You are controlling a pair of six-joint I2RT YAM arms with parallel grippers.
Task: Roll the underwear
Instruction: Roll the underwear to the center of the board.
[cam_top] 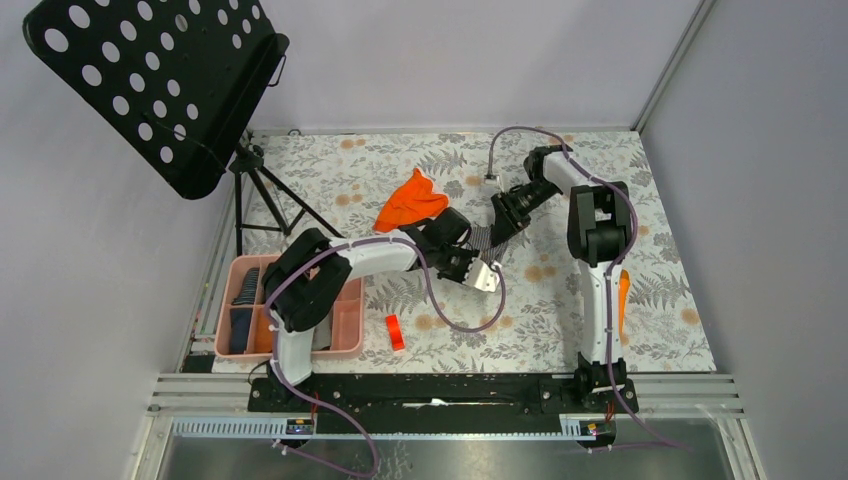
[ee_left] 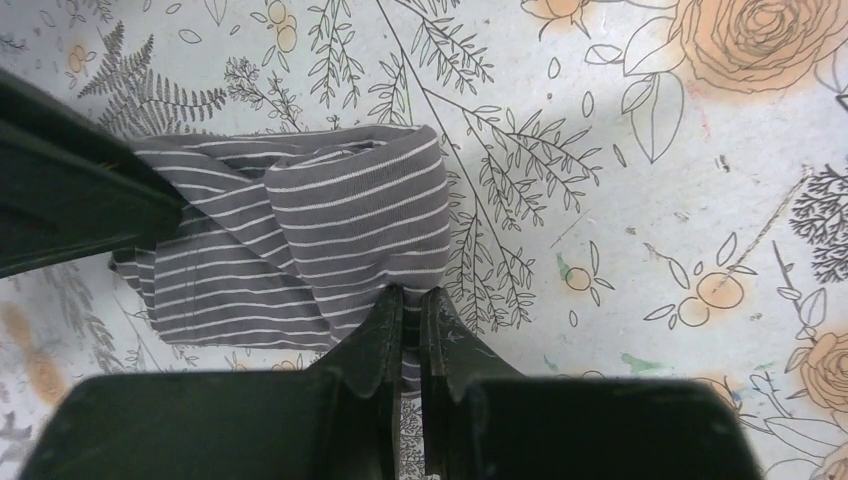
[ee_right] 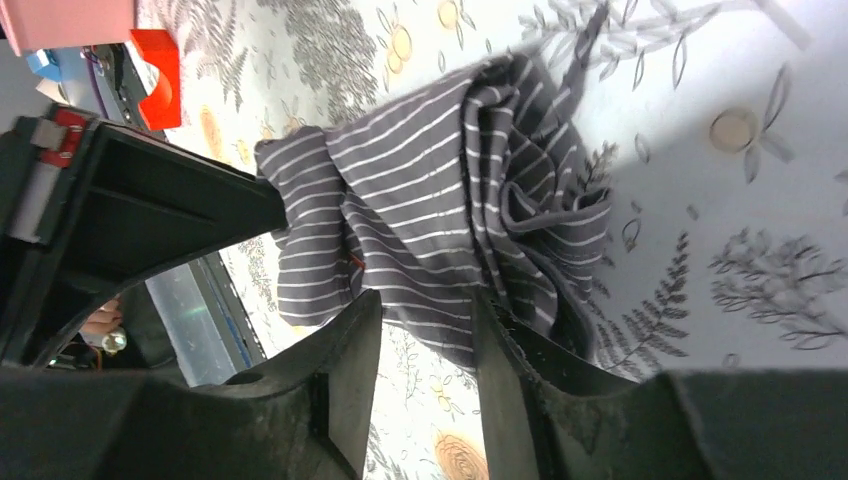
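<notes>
The grey striped underwear (cam_top: pixel 485 240) lies bunched and partly rolled on the floral mat between both grippers. In the left wrist view my left gripper (ee_left: pixel 411 300) is shut on the near edge of the grey striped underwear (ee_left: pixel 300 230). My right gripper (ee_right: pixel 427 305) is open, its fingertips straddling the opposite edge of the underwear (ee_right: pixel 440 200) without pinching it. From above, the left gripper (cam_top: pixel 470 262) and the right gripper (cam_top: pixel 503 226) meet over the cloth. A bright orange underwear (cam_top: pixel 410 200) lies crumpled just behind the left arm.
A pink tray (cam_top: pixel 345 320) with dark folded garments stands at the front left. A small red block (cam_top: pixel 395 331) lies near the front edge. An orange cylinder (cam_top: pixel 623 300) lies beside the right arm. A black music stand (cam_top: pixel 160 80) on a tripod stands at the back left.
</notes>
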